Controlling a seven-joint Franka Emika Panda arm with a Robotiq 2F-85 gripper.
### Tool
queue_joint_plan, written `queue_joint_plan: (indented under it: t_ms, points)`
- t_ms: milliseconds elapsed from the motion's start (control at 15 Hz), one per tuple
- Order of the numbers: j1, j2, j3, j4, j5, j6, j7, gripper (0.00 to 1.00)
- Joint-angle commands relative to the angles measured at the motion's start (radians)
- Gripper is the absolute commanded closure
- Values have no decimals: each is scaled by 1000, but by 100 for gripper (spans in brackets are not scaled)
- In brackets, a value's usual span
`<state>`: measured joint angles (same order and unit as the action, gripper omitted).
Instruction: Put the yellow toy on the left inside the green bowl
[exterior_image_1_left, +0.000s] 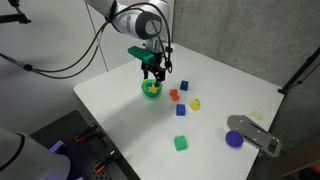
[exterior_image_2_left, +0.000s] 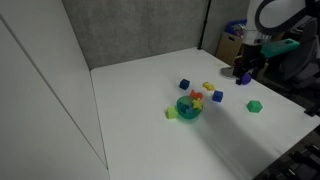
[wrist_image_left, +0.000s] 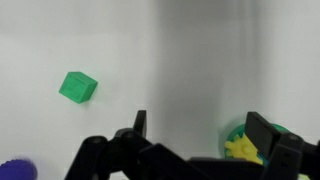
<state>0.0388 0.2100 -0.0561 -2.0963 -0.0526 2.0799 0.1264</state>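
My gripper (exterior_image_1_left: 152, 73) hangs high above the table, off to the side of the green bowl (exterior_image_1_left: 151, 90), jaws spread wide and holding nothing; the yellow toy (exterior_image_1_left: 152, 87) lies inside the bowl.

In an exterior view the bowl sits in the upper left part of the white table (exterior_image_1_left: 120, 125), not far from its left edge. An orange piece (exterior_image_1_left: 173, 96) is just to its right, and bare tabletop runs toward the lower left. In the wrist view the bowl shows at lower right beside one finger and a green cube (wrist_image_left: 78, 86) at upper left, with open white surface between them.
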Motion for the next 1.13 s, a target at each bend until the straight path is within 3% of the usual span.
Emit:
queue_joint_plan:
  t_ms: [0, 467, 1067]
  points:
    - [-24, -215, 4, -157, -13, -27, -11, 0]
    - [-55, -496, 8, -187, -15, -200, -65, 0]
    - [-59, -530, 14, -171, 2, -224, -61, 0]
